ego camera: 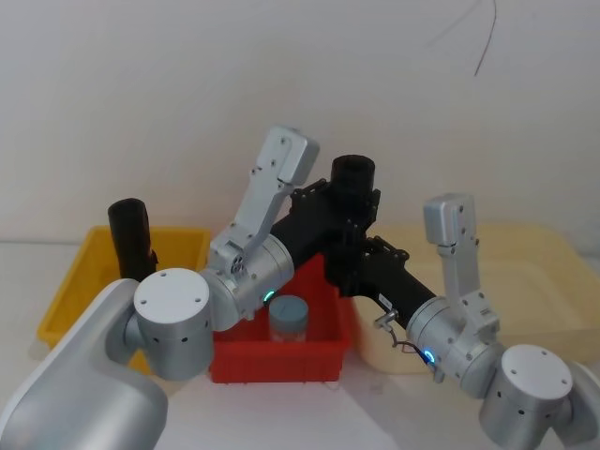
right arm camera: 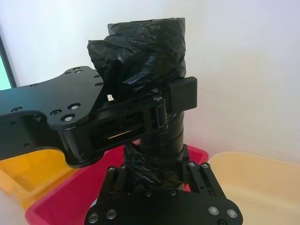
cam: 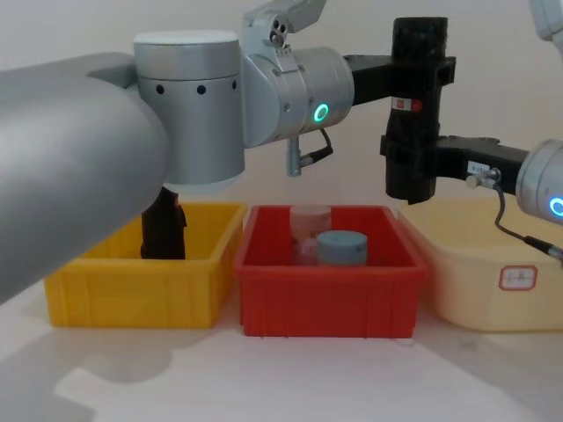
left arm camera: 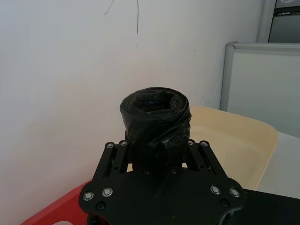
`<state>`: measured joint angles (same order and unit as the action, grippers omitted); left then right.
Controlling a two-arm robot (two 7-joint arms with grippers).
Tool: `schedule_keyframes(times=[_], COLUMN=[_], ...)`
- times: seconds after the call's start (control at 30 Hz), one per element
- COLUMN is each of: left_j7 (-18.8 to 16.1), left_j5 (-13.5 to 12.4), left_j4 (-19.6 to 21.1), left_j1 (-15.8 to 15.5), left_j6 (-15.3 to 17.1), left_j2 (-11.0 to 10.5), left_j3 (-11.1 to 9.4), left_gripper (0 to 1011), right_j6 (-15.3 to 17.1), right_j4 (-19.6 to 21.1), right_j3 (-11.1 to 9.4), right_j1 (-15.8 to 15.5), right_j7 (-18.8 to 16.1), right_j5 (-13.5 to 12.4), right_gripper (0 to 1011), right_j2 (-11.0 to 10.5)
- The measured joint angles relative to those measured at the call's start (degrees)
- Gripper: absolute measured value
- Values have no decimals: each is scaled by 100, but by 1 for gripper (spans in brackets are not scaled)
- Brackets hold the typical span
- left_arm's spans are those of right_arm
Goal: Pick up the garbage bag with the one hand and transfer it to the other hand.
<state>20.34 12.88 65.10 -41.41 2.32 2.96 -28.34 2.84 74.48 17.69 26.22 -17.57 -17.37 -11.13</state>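
Observation:
The garbage bag (cam: 418, 105) is a tall black roll with a small red-and-white label, held upright in the air above the gap between the red and cream bins. My left gripper (cam: 424, 70) reaches in from the left and is shut on its upper part; the left wrist view shows the roll (left arm camera: 157, 122) standing between that gripper's fingers (left arm camera: 112, 154). My right gripper (cam: 410, 171) comes in from the right and is closing on the lower part. In the right wrist view its fingers (right arm camera: 197, 173) hug the roll (right arm camera: 145, 47) below the left gripper (right arm camera: 159, 110). From the head view, the roll's open top (ego camera: 353, 173) shows above both grippers.
A yellow bin (cam: 132, 294) at the left holds another black roll (cam: 163, 229). The red bin (cam: 325, 294) in the middle holds a blue-lidded jar (cam: 341, 248) and a clear jar. A cream bin (cam: 493, 281) stands at the right. A white wall is close behind.

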Motion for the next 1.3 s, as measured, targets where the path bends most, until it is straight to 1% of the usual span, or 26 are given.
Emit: schedule_keyframes(times=[0.27, 0.37, 0.53, 0.57, 0.63, 0.7, 0.73, 0.77, 0.87, 0.9, 0.93, 1.07, 1.3], left_j7=[2, 2, 1, 1, 1, 1, 1, 1, 1, 1, 1, 1, 1], left_j5=[1, 1, 1, 1, 0, 1, 1, 1, 1, 1, 1, 0, 0], left_j4=[0, 0, 0, 0, 0, 0, 0, 0, 0, 0, 0, 0, 0], left_j1=[0, 0, 0, 0, 0, 0, 0, 0, 0, 0, 0, 0, 0], left_j6=[0, 0, 0, 0, 0, 0, 0, 0, 0, 0, 0, 0, 0], left_j2=[0, 1, 0, 0, 0, 0, 1, 1, 0, 1, 0, 0, 0], left_j3=[0, 0, 0, 0, 0, 0, 0, 0, 0, 0, 0, 0, 0], left_gripper=[474, 509, 635, 693, 724, 802, 822, 875, 926, 972, 989, 1002, 1002], right_j6=[24, 23, 18, 18, 16, 15, 15, 15, 16, 19, 22, 43, 115], right_j4=[18, 39, 80, 87, 105, 119, 122, 127, 135, 136, 136, 125, 30], right_j3=[-25, -45, -81, -87, -109, -131, -138, -147, -188, -208, -220, -302, -517], right_j1=[-4, -15, -37, -41, -52, -61, -63, -65, -75, -75, -76, -74, -30], right_j7=[37, 58, 90, 94, 114, 129, 134, 138, 166, 181, 188, 238, 371], right_j5=[8, 11, 13, 13, 14, 15, 15, 15, 15, 15, 15, 11, 8], right_gripper=[509, 509, 507, 509, 507, 507, 507, 507, 507, 507, 507, 507, 507], right_j2=[7, 11, 15, 16, 17, 17, 17, 17, 15, 12, 9, -8, -87])
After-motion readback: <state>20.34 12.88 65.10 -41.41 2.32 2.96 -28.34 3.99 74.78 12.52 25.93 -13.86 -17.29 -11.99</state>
